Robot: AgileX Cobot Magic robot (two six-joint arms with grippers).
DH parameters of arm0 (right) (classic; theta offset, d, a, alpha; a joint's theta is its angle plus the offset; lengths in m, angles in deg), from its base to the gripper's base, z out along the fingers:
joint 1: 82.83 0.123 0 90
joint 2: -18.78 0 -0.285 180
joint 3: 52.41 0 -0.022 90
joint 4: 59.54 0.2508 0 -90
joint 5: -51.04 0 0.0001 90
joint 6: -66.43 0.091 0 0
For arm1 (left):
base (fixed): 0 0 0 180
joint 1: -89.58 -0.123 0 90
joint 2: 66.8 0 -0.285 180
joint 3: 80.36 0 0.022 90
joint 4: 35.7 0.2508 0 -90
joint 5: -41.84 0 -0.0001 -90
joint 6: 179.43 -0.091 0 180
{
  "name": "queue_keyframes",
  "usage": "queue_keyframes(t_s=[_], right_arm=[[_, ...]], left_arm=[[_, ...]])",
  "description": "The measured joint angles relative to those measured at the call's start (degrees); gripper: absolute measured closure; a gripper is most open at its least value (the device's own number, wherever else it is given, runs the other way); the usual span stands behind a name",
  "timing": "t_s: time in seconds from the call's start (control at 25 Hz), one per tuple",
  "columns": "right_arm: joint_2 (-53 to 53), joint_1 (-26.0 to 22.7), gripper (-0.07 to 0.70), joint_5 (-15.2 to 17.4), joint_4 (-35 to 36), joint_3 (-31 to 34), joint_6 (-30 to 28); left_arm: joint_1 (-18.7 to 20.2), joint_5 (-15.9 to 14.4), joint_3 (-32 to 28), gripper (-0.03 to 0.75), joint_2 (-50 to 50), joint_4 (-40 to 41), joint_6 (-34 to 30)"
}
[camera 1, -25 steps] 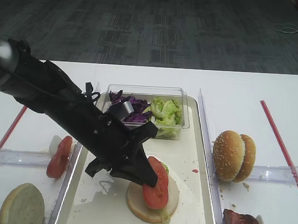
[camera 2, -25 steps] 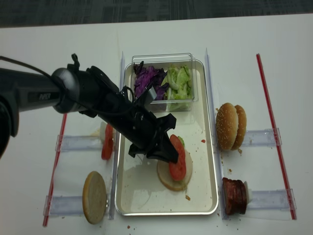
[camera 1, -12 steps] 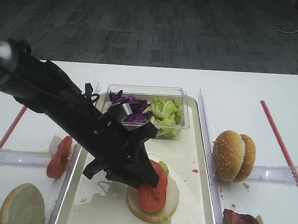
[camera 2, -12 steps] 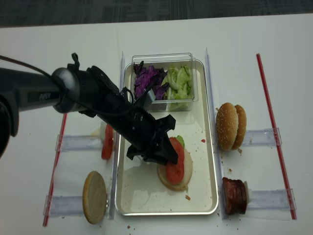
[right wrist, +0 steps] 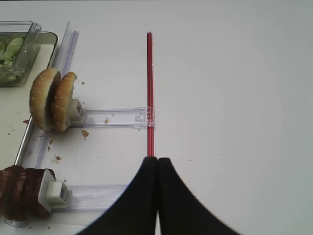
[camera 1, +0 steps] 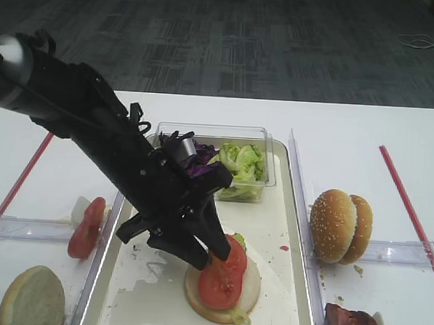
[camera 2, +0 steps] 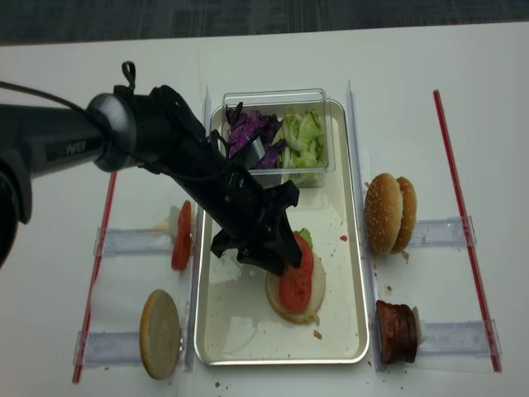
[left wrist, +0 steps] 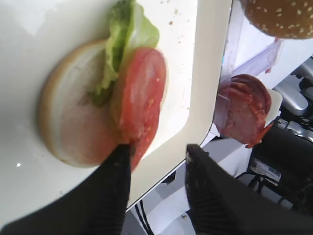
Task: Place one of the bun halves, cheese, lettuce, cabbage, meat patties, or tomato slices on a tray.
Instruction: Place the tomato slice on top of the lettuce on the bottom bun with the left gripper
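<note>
Left wrist view, left end effector released, tomato slice on bun half

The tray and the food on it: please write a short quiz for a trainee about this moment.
1. True or false: the tomato slice lies on a pale bun half inside the tray.
2. What green food sits under the slice?
3. The left gripper is: A open, B shut.

Key: 1 true; 2 lettuce; 3 A.
</note>
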Motion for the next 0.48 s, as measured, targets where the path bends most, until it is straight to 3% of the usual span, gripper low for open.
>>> queue_keyframes(t_s=[0.48], right_arm=[[0.0,0.0,0.625,0.0,-0.1,0.0,0.0]], left_arm=[[0.0,-5.0,6.6,0.452,0.0,10.6,9.7]])
